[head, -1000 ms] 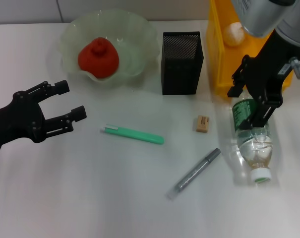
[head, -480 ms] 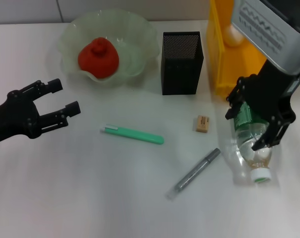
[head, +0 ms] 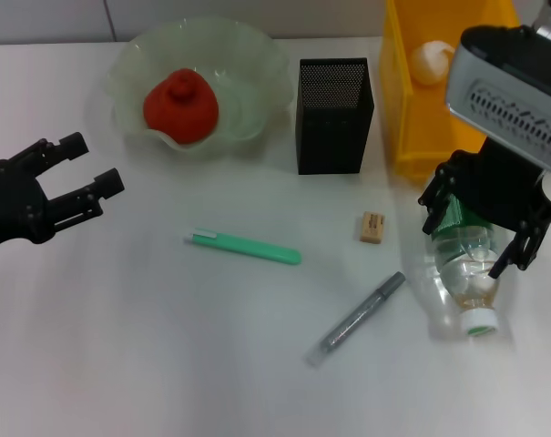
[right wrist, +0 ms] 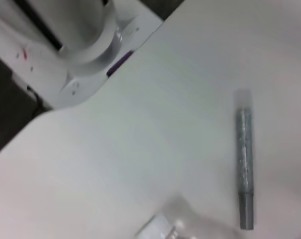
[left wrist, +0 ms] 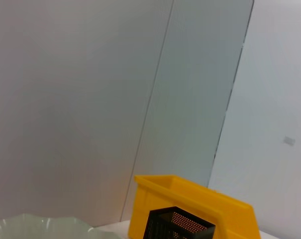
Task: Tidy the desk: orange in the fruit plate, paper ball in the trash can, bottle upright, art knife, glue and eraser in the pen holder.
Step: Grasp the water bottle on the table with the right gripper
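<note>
The right gripper hangs spread over the bottle, fingers straddling its green label but not clenched on it. The bottle lies on its side on the desk, cap toward the robot, just in front of the yellow trash can, where the paper ball rests. The left gripper hovers released at the desk's left side (well apart from everything). The orange sits in the fruit plate. The eraser lies near the pen holder.
</note>
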`<state>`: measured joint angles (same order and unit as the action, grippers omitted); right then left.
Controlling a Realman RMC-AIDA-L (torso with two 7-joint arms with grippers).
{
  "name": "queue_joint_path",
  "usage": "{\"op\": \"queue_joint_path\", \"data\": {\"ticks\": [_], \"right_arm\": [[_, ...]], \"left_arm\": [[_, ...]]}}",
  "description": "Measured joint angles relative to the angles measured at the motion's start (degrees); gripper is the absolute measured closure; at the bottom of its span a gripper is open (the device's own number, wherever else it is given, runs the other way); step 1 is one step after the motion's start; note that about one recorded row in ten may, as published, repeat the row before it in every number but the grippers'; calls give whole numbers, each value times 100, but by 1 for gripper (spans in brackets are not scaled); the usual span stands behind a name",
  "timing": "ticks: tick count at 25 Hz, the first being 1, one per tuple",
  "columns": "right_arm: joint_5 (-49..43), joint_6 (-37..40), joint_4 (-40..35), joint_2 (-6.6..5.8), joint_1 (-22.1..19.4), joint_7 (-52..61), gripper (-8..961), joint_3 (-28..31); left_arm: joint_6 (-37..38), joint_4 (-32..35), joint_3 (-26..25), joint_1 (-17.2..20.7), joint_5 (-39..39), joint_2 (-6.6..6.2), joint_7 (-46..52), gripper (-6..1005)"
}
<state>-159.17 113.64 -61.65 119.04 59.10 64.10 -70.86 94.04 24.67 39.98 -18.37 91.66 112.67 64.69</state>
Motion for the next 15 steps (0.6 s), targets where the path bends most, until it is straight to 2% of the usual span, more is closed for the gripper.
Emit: {"op": "queue_joint_path", "data": {"ticks": [5,15], "right_arm": [[-5,-127,79,11,-11,-172,165,-263],[16,-50,67,25,-54,-554,166,-404]], "left_arm": [[27,-4,-41,48,0,12,24,140],[27,-6,-164,79,1,18,66,139]]}}
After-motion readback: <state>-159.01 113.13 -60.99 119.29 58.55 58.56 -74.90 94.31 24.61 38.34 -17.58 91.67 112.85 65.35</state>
